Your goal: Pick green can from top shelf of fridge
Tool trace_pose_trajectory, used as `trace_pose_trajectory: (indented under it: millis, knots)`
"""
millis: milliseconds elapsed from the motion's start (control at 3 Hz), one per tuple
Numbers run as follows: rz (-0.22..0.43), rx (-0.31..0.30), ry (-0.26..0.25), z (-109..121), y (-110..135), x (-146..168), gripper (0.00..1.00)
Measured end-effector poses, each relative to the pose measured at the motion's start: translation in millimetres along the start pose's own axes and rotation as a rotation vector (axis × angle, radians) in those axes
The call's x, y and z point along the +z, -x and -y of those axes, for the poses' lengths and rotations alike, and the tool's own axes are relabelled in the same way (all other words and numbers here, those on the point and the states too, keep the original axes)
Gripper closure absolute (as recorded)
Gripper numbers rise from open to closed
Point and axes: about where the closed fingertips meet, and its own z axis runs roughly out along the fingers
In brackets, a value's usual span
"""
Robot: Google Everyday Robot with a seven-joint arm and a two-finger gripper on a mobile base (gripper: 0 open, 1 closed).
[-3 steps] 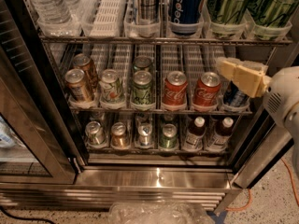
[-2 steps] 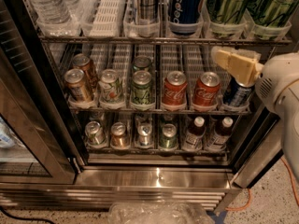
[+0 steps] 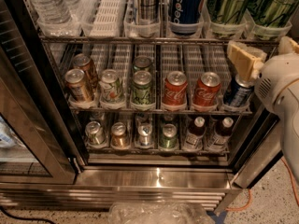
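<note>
From gripper [image 3: 246, 59], up and slightly left to the upright green can [image 3: 227, 3] on the top shelf [image 3: 110, 8] (clenched or released, cannot tell); calls for raising first.

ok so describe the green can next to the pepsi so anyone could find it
In the fridge, look at the top shelf, above the rows of short cans. Right of the blue Pepsi can stands the green can, up and left of the gripper. It is shiny yellow-green with dark streaks; its twin sits farther right.
</note>
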Motion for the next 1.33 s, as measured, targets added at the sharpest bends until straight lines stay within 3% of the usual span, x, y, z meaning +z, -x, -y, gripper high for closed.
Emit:
trace_pose_trajectory:
  millis: [333, 1333]
  knots:
    - [0.000, 0.000, 0.000, 0.0, 0.0, 0.0, 0.18]
    - [0.012, -0.004, -0.013, 2.7, 5.3, 2.4, 0.25]
